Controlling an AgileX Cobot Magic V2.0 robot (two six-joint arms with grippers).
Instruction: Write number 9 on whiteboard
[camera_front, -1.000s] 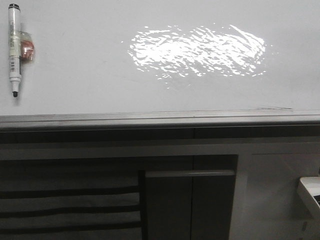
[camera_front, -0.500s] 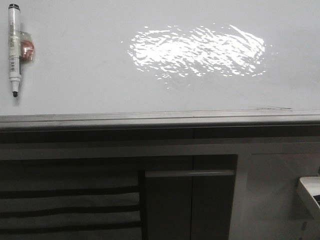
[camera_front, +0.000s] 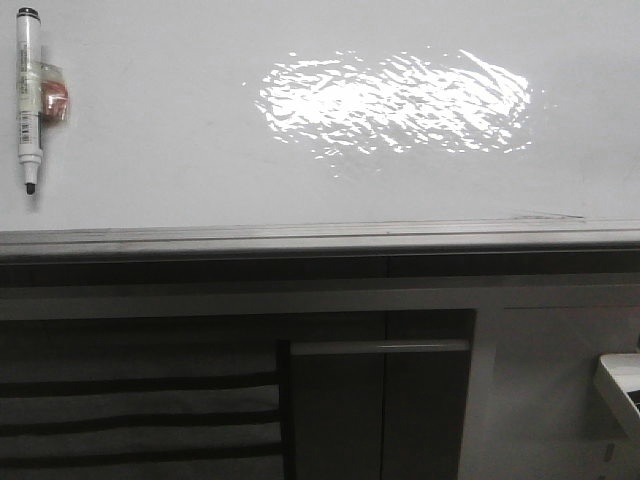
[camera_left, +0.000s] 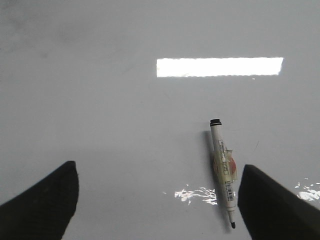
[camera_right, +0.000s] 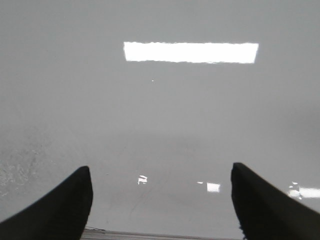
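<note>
The whiteboard (camera_front: 200, 150) bears no 9 yet; the marker (camera_left: 222, 172) lies on it at its far left, tip toward the board's near edge, just inside the left pincer's (camera_left: 157, 197) right finger; both pincers, left and right (camera_right: 160, 200), gape empty; the left is nearer.

no visible change btwn earlier front views & now: marker (camera_front: 29, 98) at upper left of frame on whiteboard (camera_front: 200, 170), same spot, same angle.

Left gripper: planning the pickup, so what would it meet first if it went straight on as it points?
Probably the glossy white whiteboard itself; the uncapped white marker lies just inside one finger. Depth unclear.
</note>
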